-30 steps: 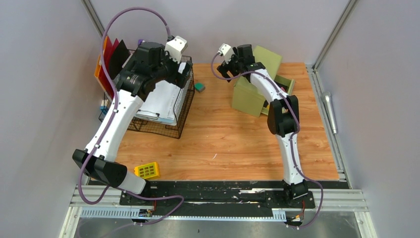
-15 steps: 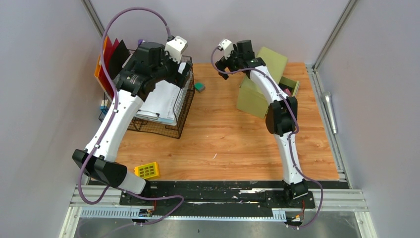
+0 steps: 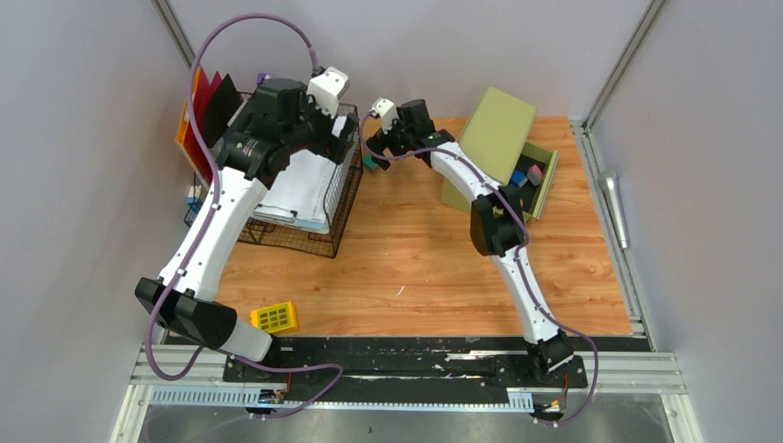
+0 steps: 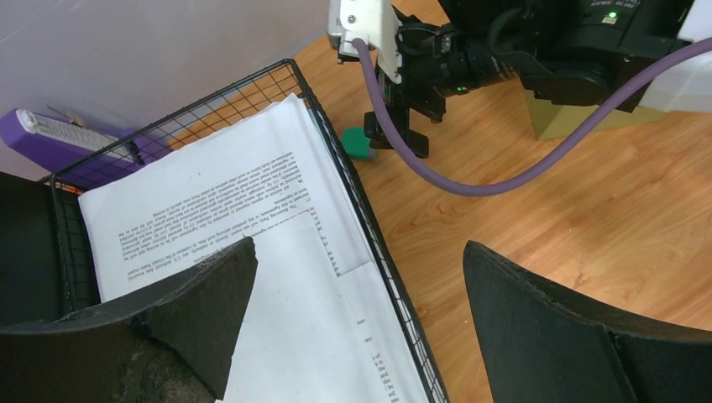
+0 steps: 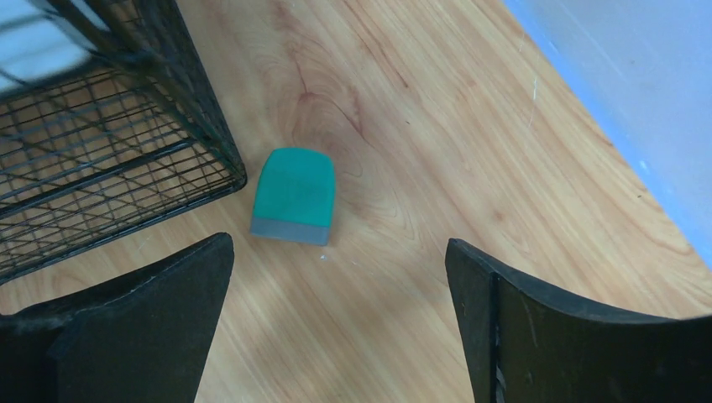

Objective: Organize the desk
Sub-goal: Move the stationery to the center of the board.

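Observation:
The desk point(image 3: 415, 249) is a light wood-grain top. A small teal block with a grey edge point(image 5: 294, 195) lies flat on it beside the wire basket's corner, also seen as the teal block point(image 3: 371, 163) from above. My right gripper point(image 5: 339, 243) hovers open just short of the block, nothing between its fingers; it shows as the right gripper point(image 3: 377, 148) from above. My left gripper point(image 4: 359, 246) hangs open over the basket's right rim, above the printed sheets point(image 4: 252, 218), holding nothing.
The black wire basket point(image 3: 343, 198) stands at the left back, with orange, red and black folders point(image 3: 198, 115) and a purple stapler point(image 4: 59, 134) behind it. A green drawer cabinet point(image 3: 499, 129) at the back right has its drawer point(image 3: 545, 180) open with small coloured blocks. A yellow calculator point(image 3: 274, 317) lies front left.
My right arm swung left from the green cabinet to above the teal block, uncovering the open drawer, and its jaws widened slightly. The left arm has not moved.

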You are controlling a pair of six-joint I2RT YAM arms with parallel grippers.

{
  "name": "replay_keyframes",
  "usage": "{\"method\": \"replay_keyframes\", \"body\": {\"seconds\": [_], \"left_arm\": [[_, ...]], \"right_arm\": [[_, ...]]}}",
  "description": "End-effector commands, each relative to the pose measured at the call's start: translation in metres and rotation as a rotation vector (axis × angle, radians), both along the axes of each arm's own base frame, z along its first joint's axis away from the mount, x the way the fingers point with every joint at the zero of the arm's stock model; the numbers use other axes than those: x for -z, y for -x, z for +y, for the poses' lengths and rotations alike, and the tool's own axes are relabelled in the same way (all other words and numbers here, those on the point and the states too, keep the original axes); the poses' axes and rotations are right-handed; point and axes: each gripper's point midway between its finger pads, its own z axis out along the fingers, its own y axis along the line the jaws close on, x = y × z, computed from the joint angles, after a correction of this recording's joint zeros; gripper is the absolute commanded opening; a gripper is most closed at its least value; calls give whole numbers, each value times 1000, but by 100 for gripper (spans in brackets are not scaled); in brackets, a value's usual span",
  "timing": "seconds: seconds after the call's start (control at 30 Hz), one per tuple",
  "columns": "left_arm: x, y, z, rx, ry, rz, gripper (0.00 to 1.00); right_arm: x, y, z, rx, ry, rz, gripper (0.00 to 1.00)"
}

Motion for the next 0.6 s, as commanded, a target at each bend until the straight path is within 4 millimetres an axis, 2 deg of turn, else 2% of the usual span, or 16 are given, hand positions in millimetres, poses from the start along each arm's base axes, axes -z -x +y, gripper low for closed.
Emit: {"method": "replay_keyframes", "body": {"seconds": [0.0, 0.27, 0.57], "left_arm": [[-17, 2, 0, 8, 10, -61, 100], [-14, 1, -1, 10, 12, -54, 100], [-11, 0, -2, 11, 10, -46, 100]], "right_arm": [[-13, -20, 2, 53, -91, -31, 100], [16, -16, 15, 42, -126, 31, 96], [26, -6, 24, 11, -163, 91, 92]]}}
